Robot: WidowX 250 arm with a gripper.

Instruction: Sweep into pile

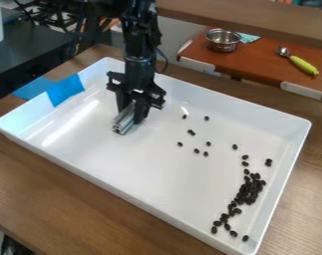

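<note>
one black gripper (131,113), far left in white tray (143,159) — clamped on one metal bar (124,122). dark beans (248,191), mostly clumped at right, strays near tray middle — best swept rightward, bar low and broadside, slowly, lest beans scatter.

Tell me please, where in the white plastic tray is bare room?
The tray is free between the silvery grooved bar and the near long wall, and toward the blue-taped end. Its opposite end is crowded with small black oval beans.
</note>
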